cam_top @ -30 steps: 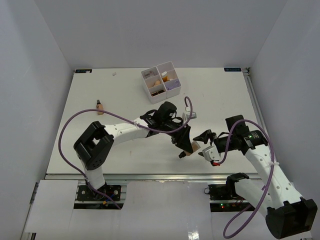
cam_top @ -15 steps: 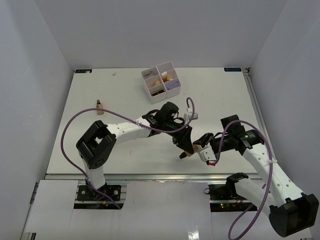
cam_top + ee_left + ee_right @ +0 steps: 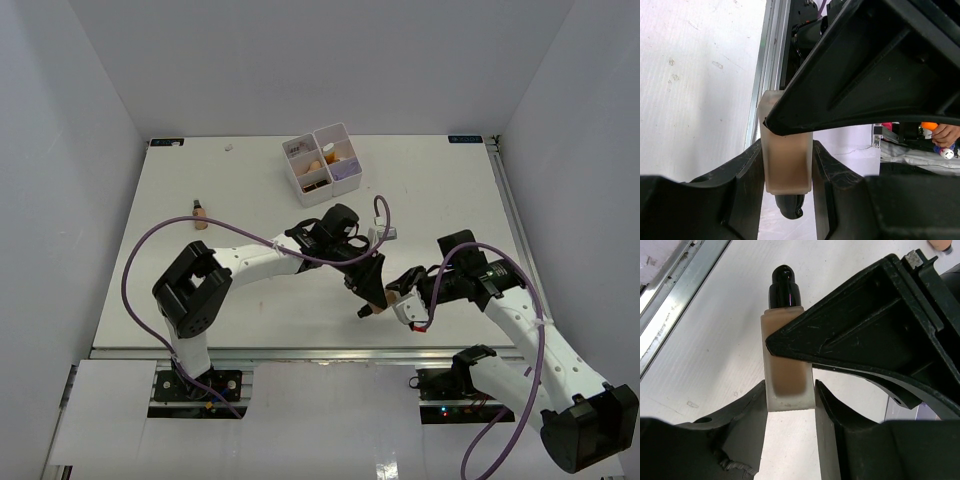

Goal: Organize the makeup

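Plain grey walls are being seen round a white tabletop (image 3: 180, 180). Towards its front edge, a squarish tan bottle with a glossy dark cap (image 3: 376, 300) is being held by both arms at once. It is being pinched across its flat sides by the left gripper (image 3: 371, 296), whose black fingers (image 3: 747, 172) are being pressed against it in the left wrist view. From the opposite side it is being clasped by the right gripper (image 3: 403, 294), its fingers (image 3: 751, 412) being laid flush against the bottle's lower body (image 3: 788, 377), with the cap pointing away from them. Each gripper's finger is being crossed over the bottle by the other's. Far back on the table, a white four-compartment plastic box (image 3: 338, 176) is being left standing, well apart, with small cosmetics inside.
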You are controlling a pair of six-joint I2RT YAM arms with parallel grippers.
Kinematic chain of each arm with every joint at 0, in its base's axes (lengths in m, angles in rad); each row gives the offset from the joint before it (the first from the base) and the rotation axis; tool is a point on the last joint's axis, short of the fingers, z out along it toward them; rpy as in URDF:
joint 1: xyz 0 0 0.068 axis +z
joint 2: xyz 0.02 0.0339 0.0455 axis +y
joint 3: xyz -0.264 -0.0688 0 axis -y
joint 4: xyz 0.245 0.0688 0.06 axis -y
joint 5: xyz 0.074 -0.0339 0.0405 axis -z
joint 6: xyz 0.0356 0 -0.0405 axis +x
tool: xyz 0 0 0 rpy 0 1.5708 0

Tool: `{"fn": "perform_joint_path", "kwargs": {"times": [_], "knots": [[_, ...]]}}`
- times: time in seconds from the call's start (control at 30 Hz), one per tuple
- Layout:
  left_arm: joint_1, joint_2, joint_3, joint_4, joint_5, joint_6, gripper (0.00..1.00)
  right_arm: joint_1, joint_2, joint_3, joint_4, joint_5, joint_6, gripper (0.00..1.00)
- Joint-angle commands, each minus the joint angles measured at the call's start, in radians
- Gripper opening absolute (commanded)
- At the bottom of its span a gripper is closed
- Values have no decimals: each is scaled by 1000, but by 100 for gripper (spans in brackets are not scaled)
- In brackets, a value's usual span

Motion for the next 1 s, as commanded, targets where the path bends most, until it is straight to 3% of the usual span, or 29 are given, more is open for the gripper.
{"fn": "perform_joint_path", "kwargs": {"times": [0.0, 0.13, 0.27, 0.43, 0.57, 0.67, 0.77, 0.97], "knots": [[-9, -37, 71, 16, -46, 17, 51, 8, -9, -8, 4, -28, 36, 21], [-8, -96, 90, 43, -162, 34, 71, 9, -31, -16, -8, -45, 51, 18], [3, -178, 82, 94, -305, 33, 77, 9, -56, -46, -6, -46, 69, 15], [17, -325, 17, 118, -550, 41, 77, 8, -94, -69, 23, -55, 184, 10], [17, -551, -240, 331, -741, -21, 71, 8, -146, -94, 126, -103, 419, 8], [17, -704, -443, 431, -800, -47, 70, 6, -148, -99, 215, -135, 670, 8], [13, -792, -595, 543, -807, -48, 71, 4, -121, -77, 272, -173, 798, 8], [-2, -837, -677, 629, -771, 28, 73, -11, -26, 23, 324, -227, 1024, 8]]}}
